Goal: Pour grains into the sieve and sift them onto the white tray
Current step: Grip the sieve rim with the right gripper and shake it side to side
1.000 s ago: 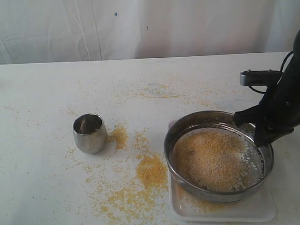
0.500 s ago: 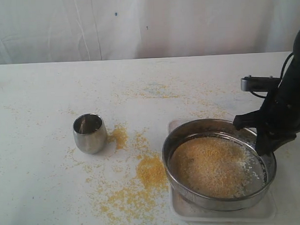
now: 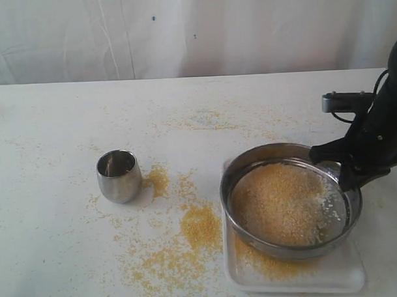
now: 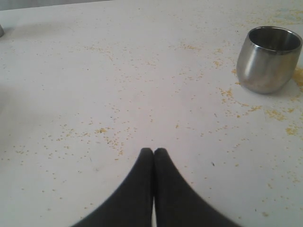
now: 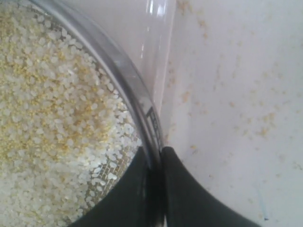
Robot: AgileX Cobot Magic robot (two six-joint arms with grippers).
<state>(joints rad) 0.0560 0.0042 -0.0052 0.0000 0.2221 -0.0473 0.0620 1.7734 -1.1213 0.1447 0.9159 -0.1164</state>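
Observation:
The round steel sieve (image 3: 251,169) hangs over the white tray (image 3: 346,277) at the lower right of the exterior view, with yellow-beige grains (image 3: 275,201) heaped on its mesh. My right gripper (image 3: 339,173) is shut on the sieve's right rim. In the right wrist view my right gripper (image 5: 154,153) has one finger inside and one outside the sieve's rim wall (image 5: 124,80), pale grains (image 5: 57,118) lie on the mesh, and the white tray (image 5: 156,28) shows beyond the rim. Fine grains lie on the tray under the sieve. My left gripper (image 4: 153,151) is shut and empty above the table.
A small steel cup (image 3: 118,175) stands upright at the left of the exterior view, and the same cup (image 4: 267,59) shows in the left wrist view. Spilled grains (image 3: 200,225) lie in patches on the white table between cup and tray. A white cloth backdrop hangs behind.
The sieve has shifted back and forth over the tray in my right gripper, ending slightly farther right and back. The grains have spread inside it. The cup has stayed put.

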